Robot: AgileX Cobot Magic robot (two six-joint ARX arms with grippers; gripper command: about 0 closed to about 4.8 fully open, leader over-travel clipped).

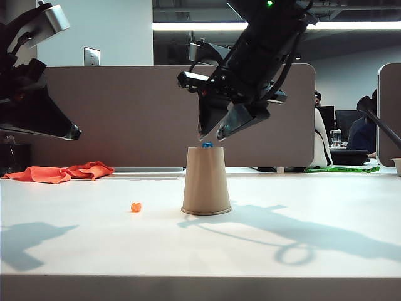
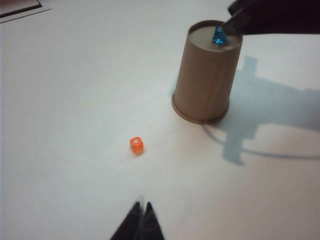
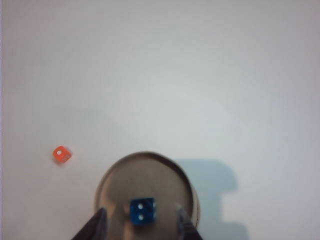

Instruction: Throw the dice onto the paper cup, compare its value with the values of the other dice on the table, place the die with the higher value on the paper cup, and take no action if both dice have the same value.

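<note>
Atop the paper cup [image 3: 145, 185] sits the dice [image 3: 142, 210] — right gripper [image 3: 141, 222] apart, left gripper [image 2: 141, 220] together.

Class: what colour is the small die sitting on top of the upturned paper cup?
Bright translucent blue die; clearest in the right wrist view.

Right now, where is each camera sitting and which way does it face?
Exterior view: low at the table's edge, looking level at the upturned paper cup; both arms show, right pincer open above the blue die.
Left wrist view: raised, looking down at the orange die; left pincer tips together.
Right wrist view: looking straight down on the cup's base, its fingertips flanking the blue die.
All three share cup and both dice.
</note>
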